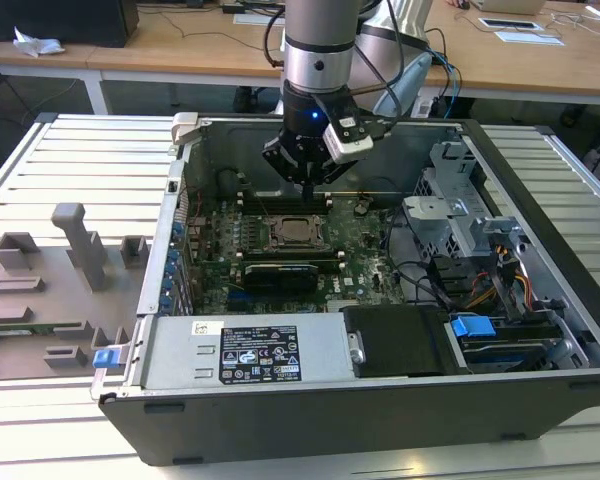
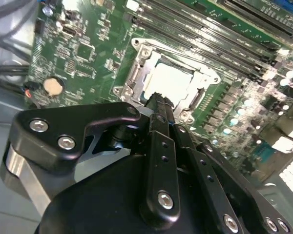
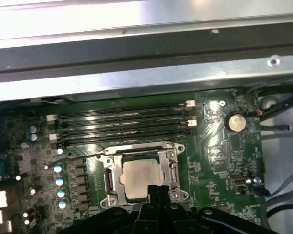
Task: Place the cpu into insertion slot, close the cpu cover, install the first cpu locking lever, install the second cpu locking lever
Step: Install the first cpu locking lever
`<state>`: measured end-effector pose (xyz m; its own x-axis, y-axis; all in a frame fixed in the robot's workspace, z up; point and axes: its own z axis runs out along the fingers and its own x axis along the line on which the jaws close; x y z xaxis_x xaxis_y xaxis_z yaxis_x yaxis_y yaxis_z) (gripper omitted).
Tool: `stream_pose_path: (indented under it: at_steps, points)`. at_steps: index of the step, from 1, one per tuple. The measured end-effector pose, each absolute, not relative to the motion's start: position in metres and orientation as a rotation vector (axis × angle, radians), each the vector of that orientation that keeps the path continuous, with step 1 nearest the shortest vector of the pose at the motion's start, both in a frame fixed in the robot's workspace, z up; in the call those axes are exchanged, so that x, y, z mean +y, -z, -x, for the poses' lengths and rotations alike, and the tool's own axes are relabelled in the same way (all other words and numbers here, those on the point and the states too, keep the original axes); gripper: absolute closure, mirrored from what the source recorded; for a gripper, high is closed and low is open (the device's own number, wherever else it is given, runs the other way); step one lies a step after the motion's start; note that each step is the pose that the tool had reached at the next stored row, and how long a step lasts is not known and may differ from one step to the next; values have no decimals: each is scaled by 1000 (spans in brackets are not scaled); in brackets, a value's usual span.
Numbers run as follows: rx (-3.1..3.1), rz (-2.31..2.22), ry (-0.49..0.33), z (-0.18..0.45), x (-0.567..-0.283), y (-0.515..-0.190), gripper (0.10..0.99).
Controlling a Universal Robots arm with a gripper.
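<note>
In the exterior view, the gripper [image 1: 305, 180] hung inside the open computer case [image 1: 330, 425]. Its fingers were pressed together with nothing between them. The one cpu [image 1: 293, 232] lay flat at 6 o'clock from it, in the insertion slot [image 1: 315, 232], grey top up. There was free room above the green board [image 1: 365, 250]. The case's back wall stood close at 12 o'clock. A black box [image 1: 395, 340] sat at 5 o'clock and a grey drive cage [image 1: 460, 220] at 3 o'clock.

In the second wrist view, the closed gripper [image 2: 158, 97] was at one edge of the cpu [image 2: 173, 80]. I could not tell if it touched. The chip was slightly oblong, so two sides were a bit longer, and its edges ran along the slot's rim.

In the first wrist view, the cpu cover [image 3: 173, 170] lay down around the chip. Four long memory slots [image 3: 122, 126] ran side by side just past it. One round battery [image 3: 236, 122] sat well apart.
</note>
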<state>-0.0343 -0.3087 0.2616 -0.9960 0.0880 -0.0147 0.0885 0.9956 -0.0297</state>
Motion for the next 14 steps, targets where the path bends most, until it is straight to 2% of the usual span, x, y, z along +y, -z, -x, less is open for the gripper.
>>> stream_pose_path:
  at_steps: [8,14]
  points:
    - [3132,146,46,34,-309,-261,980]
    - [3132,151,45,42,-309,-261,980]
